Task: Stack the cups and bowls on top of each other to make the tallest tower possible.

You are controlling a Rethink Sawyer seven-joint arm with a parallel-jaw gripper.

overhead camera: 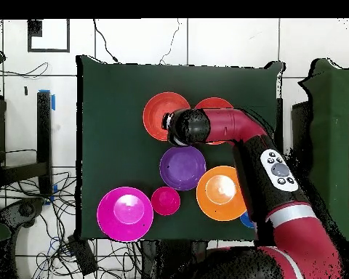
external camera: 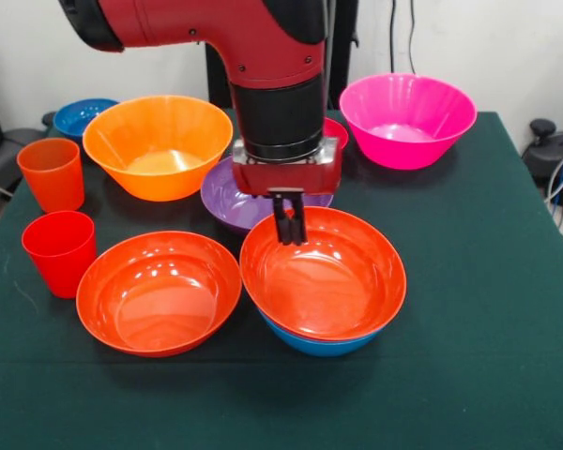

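Starting at your near table edge, you see a wide red-orange bowl (external camera: 322, 272) nested in the medium blue bowl (external camera: 319, 343), its twin (external camera: 159, 292) alongside. You have the gripper (external camera: 289, 228) clenched, fingers together above the nested bowl's inside. Farther back stand the purple bowl (external camera: 227, 199), yellow-orange bowl (external camera: 158, 145), pink bowl (external camera: 407, 119) and, by one side edge, the cups (external camera: 56, 211).

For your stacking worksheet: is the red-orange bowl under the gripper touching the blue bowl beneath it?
Touching. The front view shows the red-orange bowl nested in the blue bowl, whose rim peeks out just below it with no gap.
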